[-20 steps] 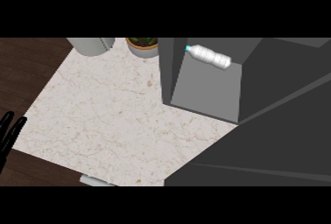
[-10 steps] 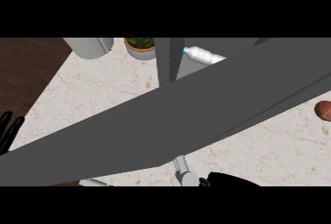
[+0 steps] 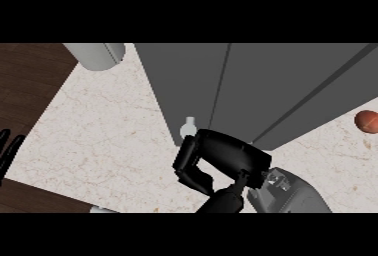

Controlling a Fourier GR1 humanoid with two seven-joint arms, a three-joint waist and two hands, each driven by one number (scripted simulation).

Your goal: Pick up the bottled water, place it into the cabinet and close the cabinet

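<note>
The grey cabinet [image 3: 251, 85] fills the upper middle and right of the head view, and its doors stand shut or nearly so. The bottled water does not show; it is hidden behind the doors. A small pale handle [image 3: 188, 131] sticks out at the door's lower edge. My right hand [image 3: 221, 159] lies just below that handle, against the door's front, with its fingers [image 3: 190, 172] bent loosely downward and holding nothing. At the far left edge rests my left hand [image 3: 9, 150], open with fingers up.
A grey cylinder [image 3: 96, 54] stands at the counter's back left. A reddish round object [image 3: 367, 120] lies on the counter right of the cabinet. The pale stone counter [image 3: 103, 145] ends at a dark wooden floor [image 3: 26, 80] on the left.
The cabinet door has swung from wide open to shut, hiding the bottle that showed inside. My right hand has come up into view in front of the door. The left hand stayed put.
</note>
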